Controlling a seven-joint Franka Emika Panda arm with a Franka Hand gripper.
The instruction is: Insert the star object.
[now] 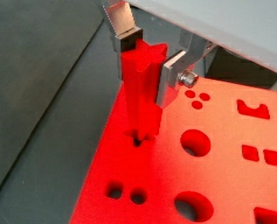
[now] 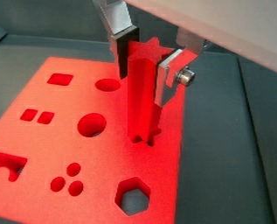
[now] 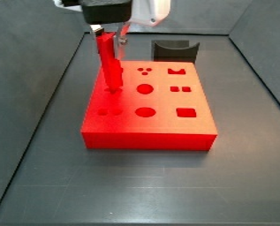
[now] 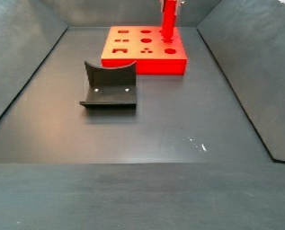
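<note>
The star object (image 1: 138,92) is a slim bright red peg with a star-shaped top, and it stands upright. My gripper (image 1: 148,59) is shut on its upper part, one silver finger on each side, as both wrist views show (image 2: 147,63). The peg's (image 2: 141,101) lower end meets the red block (image 2: 58,131) at a small hole near one edge. Dark slivers of that hole show round its foot. In both side views the peg (image 3: 109,66) (image 4: 169,22) rises from the block (image 3: 154,110) under the gripper (image 3: 109,31).
The red block (image 1: 228,162) has several other shaped holes: round, square, hexagonal and dot groups. A dark grey curved holder stands apart from the block (image 4: 145,56) in both side views (image 3: 175,48) (image 4: 109,85). Dark walls ring the floor.
</note>
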